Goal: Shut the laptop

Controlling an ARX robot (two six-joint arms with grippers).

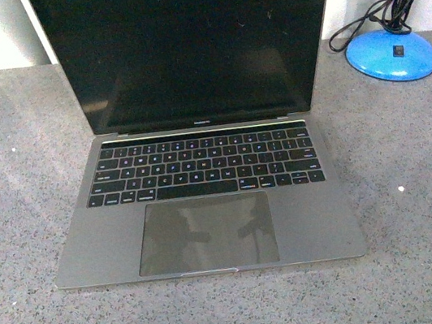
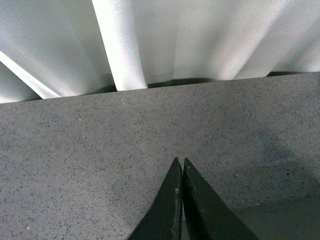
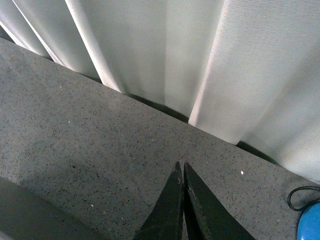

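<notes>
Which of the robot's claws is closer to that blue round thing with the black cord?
Right. The right gripper has the blue base close by in its wrist view; the left gripper sees only table and curtain. The base sits right of the laptop.

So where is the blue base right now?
The blue base sits far right on the table in the front view, just right of the open laptop.

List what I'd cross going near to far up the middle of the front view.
Bare grey table → the open laptop, met in this order: trackpad → keyboard → black screen, which runs out of the top of the picture.
</notes>
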